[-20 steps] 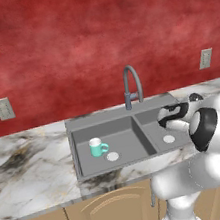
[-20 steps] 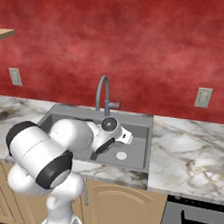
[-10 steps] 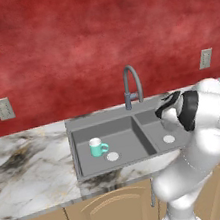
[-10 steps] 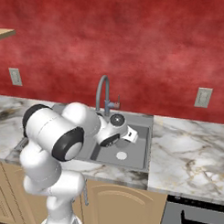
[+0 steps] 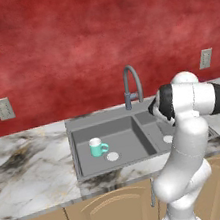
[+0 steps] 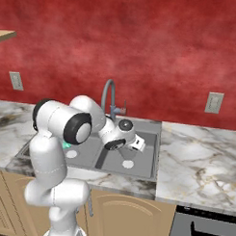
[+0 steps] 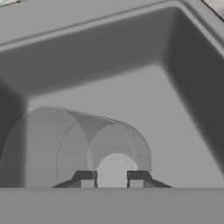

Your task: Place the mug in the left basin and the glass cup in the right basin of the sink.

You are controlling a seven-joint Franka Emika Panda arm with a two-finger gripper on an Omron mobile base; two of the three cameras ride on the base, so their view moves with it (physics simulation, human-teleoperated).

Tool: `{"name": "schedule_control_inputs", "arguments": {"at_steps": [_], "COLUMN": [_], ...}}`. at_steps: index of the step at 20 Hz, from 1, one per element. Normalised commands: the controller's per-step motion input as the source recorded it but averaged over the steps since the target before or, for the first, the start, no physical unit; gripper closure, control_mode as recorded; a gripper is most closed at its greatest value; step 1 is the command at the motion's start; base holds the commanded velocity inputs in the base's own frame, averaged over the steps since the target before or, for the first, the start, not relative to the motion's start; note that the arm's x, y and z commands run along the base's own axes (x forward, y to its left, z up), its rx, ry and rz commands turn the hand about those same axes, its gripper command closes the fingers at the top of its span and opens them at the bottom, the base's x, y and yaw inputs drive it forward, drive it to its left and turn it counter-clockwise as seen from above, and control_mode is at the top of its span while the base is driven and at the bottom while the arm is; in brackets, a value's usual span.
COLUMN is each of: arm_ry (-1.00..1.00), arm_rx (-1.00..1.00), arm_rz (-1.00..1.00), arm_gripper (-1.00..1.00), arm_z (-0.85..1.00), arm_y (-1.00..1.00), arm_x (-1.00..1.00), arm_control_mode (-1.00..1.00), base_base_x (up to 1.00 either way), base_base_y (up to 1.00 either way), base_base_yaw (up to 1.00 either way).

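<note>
Mug [image 5: 96, 148]: we've got the teal one sitting upright on the floor of the left basin [image 5: 112, 141], handle pointing toward the divider, and the round white drain [image 5: 112, 156] is just beside it on the near side.

Glass cup [image 7: 83, 146]: in the hand view we see it right in front of the fingertips, see-through and greyish, held so its open mouth faces the camera. It's down inside the right basin [image 7: 131, 87], nowhere near the mug, which is on the other side of the divider.

Gripper [image 7: 112, 179]: we'd call it narrow, the two dark tips are close together with the glass cup's wall between them, so it looks like it's holding the glass cup by the rim. From the right base view the hand [image 6: 133, 142] hangs low over the right basin, just past the divider from the mug's side.

Right basin drain [image 6: 128, 164]: we can see the white disc on the basin floor, near the hand and a bit toward the front edge; through the glass in the hand view a pale round patch shows too.

Sink [image 5: 87, 174]: dark grey, set in the marble counter [image 5: 26, 171], both basins on either side of the divider.

Tap [image 5: 132, 85]: tall grey arch at the back of the sink, roughly behind the divider, well behind the mug.

Arm [image 5: 187, 134]: we see it bending over the right basin's front edge.
</note>
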Motion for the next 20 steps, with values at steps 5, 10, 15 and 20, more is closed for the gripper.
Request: {"name": "schedule_control_inputs", "arguments": {"at_steps": [5, 10, 15, 20], "arm_ry": [0.02, 0.00, 0.00, 0.00], "arm_rx": [0.00, 0.00, 0.00, 0.00], "arm_rz": [0.00, 0.00, 0.00, 0.00], "arm_gripper": [1.00, 1.00, 1.00, 1.00], "arm_z": [-0.39, -0.33, -0.34, -0.39], "arm_y": [0.00, -0.01, -0.05, -0.07], "arm_x": [0.06, 0.06, 0.09, 0.21], "arm_control_mode": [-1.00, -1.00, -1.00, -1.00], "base_base_x": [0.00, 0.00, 0.00, 0.00], "base_base_y": [0.00, 0.00, 0.00, 0.00], "base_base_yaw": [0.00, 0.00, 0.00, 0.00]}}
